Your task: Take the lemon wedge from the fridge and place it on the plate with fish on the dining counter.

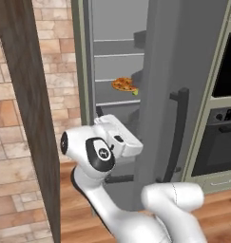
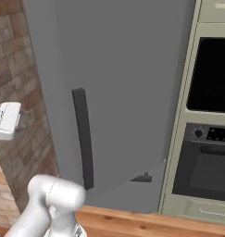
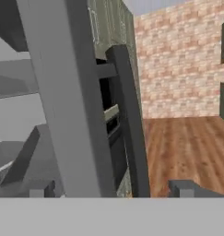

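So my gripper [image 3: 112, 189] is spread wide with nothing in it, down by the fridge [image 1: 183, 57] door's edge, and the lemon wedge [image 1: 135, 92] sits up on a shelf inside, touching the pizza [image 1: 123, 84], above and deeper in than my hand.

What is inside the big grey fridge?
Inside the fridge are pale shelves. One shelf holds a round pizza, with a tiny yellow-green lemon wedge at its edge. The part-open door covers the right side of the shelves, so anything there is hidden.
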{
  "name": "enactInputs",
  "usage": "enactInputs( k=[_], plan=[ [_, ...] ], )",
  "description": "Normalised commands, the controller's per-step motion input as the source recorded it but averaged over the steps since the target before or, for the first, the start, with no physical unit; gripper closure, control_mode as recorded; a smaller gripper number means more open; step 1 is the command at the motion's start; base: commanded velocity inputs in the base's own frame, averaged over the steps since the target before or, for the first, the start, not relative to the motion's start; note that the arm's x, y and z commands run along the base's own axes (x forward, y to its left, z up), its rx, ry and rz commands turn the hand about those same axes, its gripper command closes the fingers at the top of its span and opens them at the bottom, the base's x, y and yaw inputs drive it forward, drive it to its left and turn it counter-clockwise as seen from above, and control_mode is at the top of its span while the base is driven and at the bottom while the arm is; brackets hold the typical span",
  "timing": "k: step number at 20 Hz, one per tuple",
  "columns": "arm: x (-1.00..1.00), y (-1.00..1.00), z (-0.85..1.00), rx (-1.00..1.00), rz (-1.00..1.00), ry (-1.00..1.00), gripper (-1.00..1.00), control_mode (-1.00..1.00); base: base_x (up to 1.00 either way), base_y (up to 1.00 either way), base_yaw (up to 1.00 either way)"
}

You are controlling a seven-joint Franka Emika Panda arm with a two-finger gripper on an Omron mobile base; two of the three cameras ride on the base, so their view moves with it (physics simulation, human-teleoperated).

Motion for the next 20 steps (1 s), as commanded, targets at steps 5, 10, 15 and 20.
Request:
enactInputs(
  k=[5, 10, 15, 20],
  plan=[
    [0.84, 0.02, 0.04, -0.12, -0.22, 0.03, -1.00, -1.00, 0.00, 0.00, 0.00],
    [0.94, -0.22, 0.00, -0.01, -0.06, 0.15, -1.00, -1.00, 0.00, 0.00, 0.00],
    [0.45, -0.35, 0.00, 0.01, -0.01, 0.08, -1.00, -1.00, 0.00, 0.00, 0.00],
    [-0.28, -0.56, 0.00, 0.05, 0.00, 0.00, -1.00, -1.00, 0.00, 0.00, 0.00]
  ],
)
